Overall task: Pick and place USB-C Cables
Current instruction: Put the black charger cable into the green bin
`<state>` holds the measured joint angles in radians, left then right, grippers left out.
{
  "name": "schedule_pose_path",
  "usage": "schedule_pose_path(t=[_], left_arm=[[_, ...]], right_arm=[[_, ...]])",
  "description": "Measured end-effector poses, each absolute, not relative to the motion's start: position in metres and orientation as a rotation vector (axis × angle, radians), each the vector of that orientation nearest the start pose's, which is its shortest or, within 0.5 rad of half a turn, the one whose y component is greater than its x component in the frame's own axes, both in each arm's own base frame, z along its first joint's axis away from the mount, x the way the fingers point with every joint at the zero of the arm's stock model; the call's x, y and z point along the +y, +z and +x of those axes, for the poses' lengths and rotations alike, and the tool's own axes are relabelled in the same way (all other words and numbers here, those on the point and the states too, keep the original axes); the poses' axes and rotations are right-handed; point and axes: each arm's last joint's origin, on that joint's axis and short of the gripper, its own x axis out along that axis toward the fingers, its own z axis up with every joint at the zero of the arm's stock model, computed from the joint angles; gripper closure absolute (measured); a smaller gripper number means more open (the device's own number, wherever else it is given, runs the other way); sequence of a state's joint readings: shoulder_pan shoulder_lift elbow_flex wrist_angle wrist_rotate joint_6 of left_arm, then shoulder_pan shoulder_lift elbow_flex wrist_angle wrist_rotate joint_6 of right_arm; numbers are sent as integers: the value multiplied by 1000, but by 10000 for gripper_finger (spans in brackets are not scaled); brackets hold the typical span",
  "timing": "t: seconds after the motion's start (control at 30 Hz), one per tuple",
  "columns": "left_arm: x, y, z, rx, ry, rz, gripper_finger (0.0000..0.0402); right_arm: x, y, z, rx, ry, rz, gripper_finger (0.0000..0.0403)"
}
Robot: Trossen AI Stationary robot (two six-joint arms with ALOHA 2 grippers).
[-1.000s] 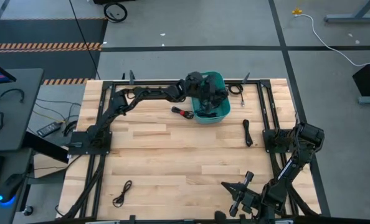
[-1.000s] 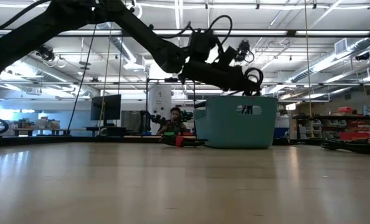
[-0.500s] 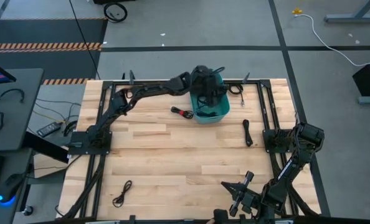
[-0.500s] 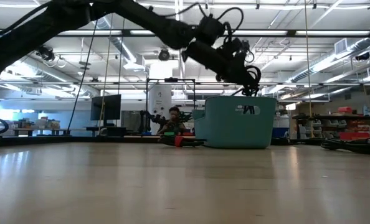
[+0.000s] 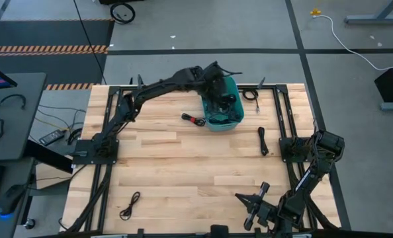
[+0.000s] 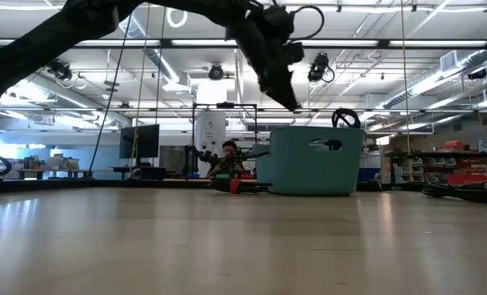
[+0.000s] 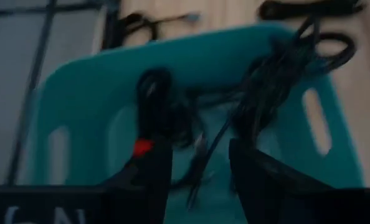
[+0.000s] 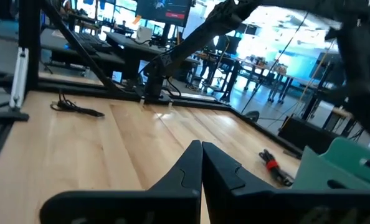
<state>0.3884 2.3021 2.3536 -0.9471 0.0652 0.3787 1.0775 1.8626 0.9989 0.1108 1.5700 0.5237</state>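
My left gripper hangs open above the teal bin, clear of its rim in the low view. Its wrist view looks down between the spread fingers onto several black USB-C cables heaped inside the bin. One cable loop sticks up over the bin's rim. More cables lie on the table: one with red parts left of the bin, one at its far right, one toward the right edge, one near the left corner. My right gripper waits shut at the near right.
Black frame rails run along the table's left, right and far sides. The middle of the wooden table is bare. In the right wrist view the shut fingers point across the table past the red-part cable toward the left arm's base.
My left gripper has risen from the bin's rim and tipped more steeply downward, drawing back slightly toward the far left. The cable loop that hung at its fingertips now stands in the bin, apart from the gripper.
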Motion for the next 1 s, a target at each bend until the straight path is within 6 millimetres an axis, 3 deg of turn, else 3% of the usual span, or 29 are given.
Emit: schedule_pose_path(t=[0.27, 0.43, 0.73, 0.83, 1.0], left_arm=[[162, 341, 412, 1001, 96, 86, 275], [121, 335, 392, 979, 11, 67, 312], [26, 266, 337, 695, -54, 0, 370], [-3, 241, 314, 642, -73, -36, 380], [-38, 205, 289, 566, -91, -78, 385]], right_arm=[[290, 157, 191, 10, -498, -34, 397], [279, 142, 190, 52, -450, 95, 397], [255, 122, 203, 183, -423, 183, 396], [248, 121, 215, 301, -375, 117, 387], [242, 146, 239, 555, -111, 75, 372]])
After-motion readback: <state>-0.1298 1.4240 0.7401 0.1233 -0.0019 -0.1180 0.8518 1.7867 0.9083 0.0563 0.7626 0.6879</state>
